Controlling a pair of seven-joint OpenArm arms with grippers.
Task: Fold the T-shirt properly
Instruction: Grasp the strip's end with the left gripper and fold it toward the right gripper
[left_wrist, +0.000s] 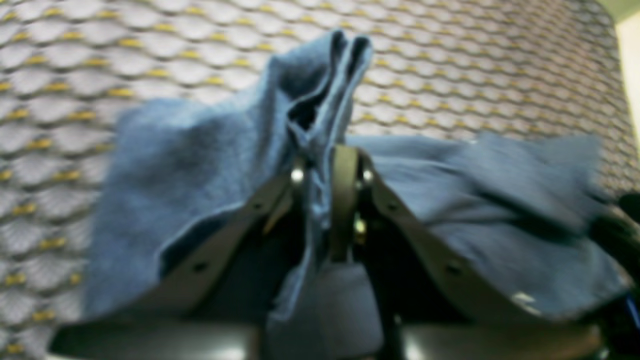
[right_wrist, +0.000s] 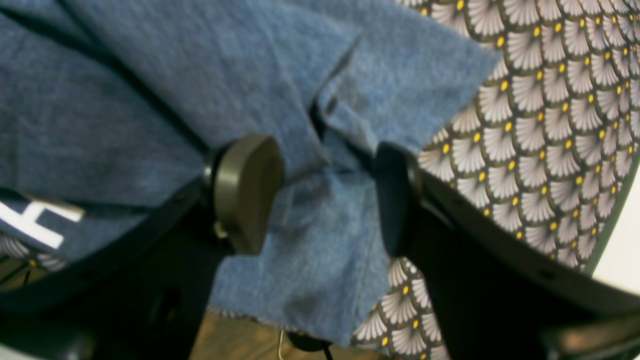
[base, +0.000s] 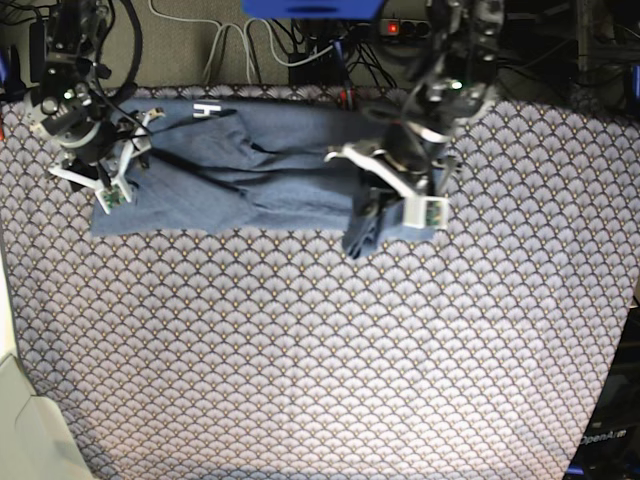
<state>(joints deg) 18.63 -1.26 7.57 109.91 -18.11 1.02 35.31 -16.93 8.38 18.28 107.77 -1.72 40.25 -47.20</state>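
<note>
The slate-blue T-shirt (base: 260, 170) lies stretched sideways along the far part of the table, with a white letter (base: 205, 110) showing near its far left corner. My left gripper (base: 388, 208) is shut on a bunched fold at the shirt's right end and holds it off the table. In the left wrist view the cloth (left_wrist: 175, 165) is pinched between the fingers of that gripper (left_wrist: 320, 172) and sticks up above them. My right gripper (base: 105, 185) is at the shirt's left end. In the right wrist view it (right_wrist: 320, 195) stands open, with flat cloth (right_wrist: 150, 75) between its pads (right_wrist: 247, 192).
A grey scallop-patterned table cover (base: 320, 350) with yellow dots spans the whole table. Cables and a power strip (base: 300, 40) run behind the far edge. The table's left edge borders a pale surface (base: 20, 420). In the right wrist view the table edge (right_wrist: 612, 235) runs close by.
</note>
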